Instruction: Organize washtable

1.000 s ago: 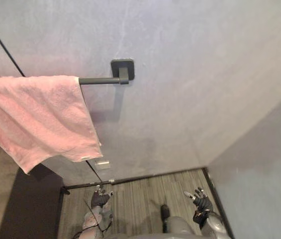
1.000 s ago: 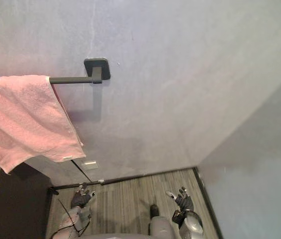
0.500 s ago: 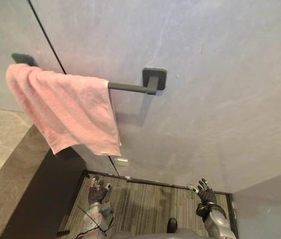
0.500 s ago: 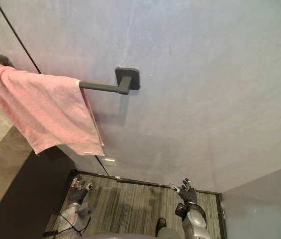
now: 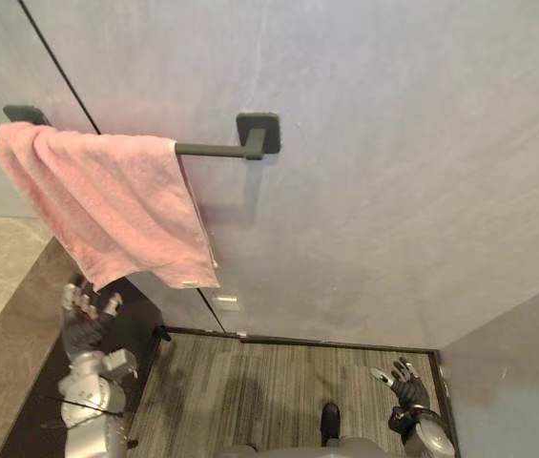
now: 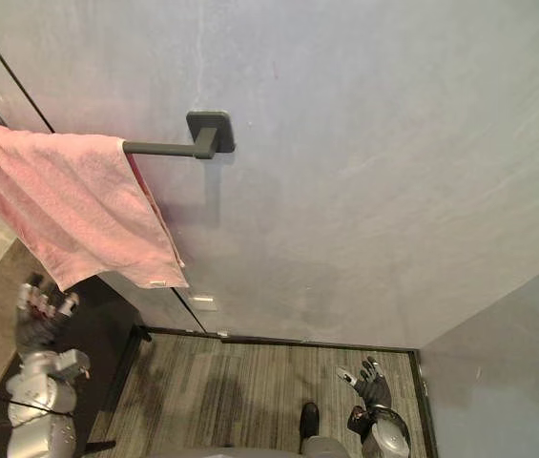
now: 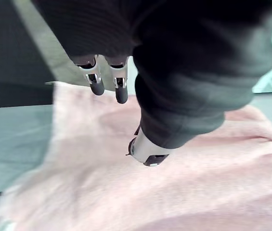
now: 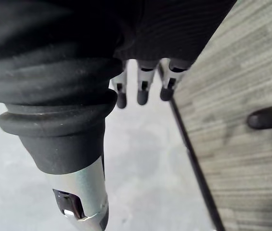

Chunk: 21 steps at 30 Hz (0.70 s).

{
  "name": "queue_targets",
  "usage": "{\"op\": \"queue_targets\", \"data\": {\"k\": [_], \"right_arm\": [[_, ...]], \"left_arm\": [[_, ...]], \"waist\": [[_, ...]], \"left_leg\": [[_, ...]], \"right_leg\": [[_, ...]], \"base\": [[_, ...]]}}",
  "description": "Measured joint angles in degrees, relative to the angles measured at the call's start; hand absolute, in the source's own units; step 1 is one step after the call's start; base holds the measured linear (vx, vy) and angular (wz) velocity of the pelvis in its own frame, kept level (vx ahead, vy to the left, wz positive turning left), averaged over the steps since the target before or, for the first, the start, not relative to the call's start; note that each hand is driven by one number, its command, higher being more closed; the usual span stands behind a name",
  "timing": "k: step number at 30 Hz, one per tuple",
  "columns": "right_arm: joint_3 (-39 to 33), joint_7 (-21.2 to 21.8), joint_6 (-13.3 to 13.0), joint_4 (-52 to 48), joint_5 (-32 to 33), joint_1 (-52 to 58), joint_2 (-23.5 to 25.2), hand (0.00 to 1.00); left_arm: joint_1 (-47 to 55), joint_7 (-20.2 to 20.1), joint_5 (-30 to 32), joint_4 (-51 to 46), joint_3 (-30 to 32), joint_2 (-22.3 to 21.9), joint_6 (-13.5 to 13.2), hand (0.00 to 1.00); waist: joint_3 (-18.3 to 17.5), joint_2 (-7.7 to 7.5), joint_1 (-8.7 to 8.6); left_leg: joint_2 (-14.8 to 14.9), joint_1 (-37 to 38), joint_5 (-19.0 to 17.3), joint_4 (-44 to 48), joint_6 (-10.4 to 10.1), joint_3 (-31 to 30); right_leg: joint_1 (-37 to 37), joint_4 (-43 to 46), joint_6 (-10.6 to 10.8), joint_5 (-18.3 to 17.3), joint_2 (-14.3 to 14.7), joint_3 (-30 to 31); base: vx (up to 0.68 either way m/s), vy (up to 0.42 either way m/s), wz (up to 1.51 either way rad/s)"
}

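Both spread open: left hand [image 5: 86, 322] just below pink terry towel [image 5: 107, 205] draped over left end of dark metal wall rail [image 5: 214, 149], right hand [image 5: 404, 384] well apart.

Just above left hand [image 5: 86, 324], pink towel [image 5: 107, 200] on wall bar [image 5: 217, 149]

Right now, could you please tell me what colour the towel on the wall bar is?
The towel is pink, clearest in the left eye view.
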Motion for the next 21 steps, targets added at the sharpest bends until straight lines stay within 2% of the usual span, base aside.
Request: {"op": "queue_targets", "data": {"k": [6, 10, 13, 21], "right_arm": [[3.1, 2.2, 0.0, 0.0, -1.2, 0.0, -0.6, 0.0], [3.9, 2.3, 0.1, 0.2, -2.2, 0.0, -0.6, 0.0], [3.9, 2.3, 0.1, 0.4, -2.5, 0.0, -0.6, 0.0], [3.8, 2.2, 0.1, 2.3, -4.5, 0.5, -0.6, 0.0]], "left_arm": [[-5.9, 2.5, 1.3, -1.2, 2.2, 6.1, -1.0, 0.0], [-9.8, 4.8, 5.9, -1.0, 2.3, 12.2, -0.9, 0.0], [-11.1, 5.4, 8.0, -0.9, 2.2, 13.7, -0.9, 0.0], [-12.6, 9.2, 12.2, -0.4, 2.3, 13.9, -0.2, 0.0]], "waist": [[-0.5, 0.1, 0.37], [-0.7, -0.22, 0.43], [-0.7, -0.22, 0.45], [-1.1, -0.9, 0.41]], "left_leg": [[0.8, 1.1, 0.5, -0.9, 0.0, 1.1], [0.8, 2.2, 0.5, -1.4, 0.0, 2.1], [0.8, 3.1, 0.5, -1.8, 0.0, 3.1], [0.5, 3.2, 0.5, -1.9, 0.0, 3.4]], "right_leg": [[0.1, 0.0, -0.2, 0.5, 0.9, 1.3], [0.2, 0.0, -0.3, 0.6, 1.2, 2.5], [0.3, 0.0, -0.3, 0.6, 1.2, 2.9], [0.3, -0.1, -0.3, 0.6, 1.3, 3.5]], "base": [[0.04, 0.017, -0.13], [0.06, 0.044, -0.16], [0.04, 0.042, -0.13], [0.0, 0.018, -0.03]]}}
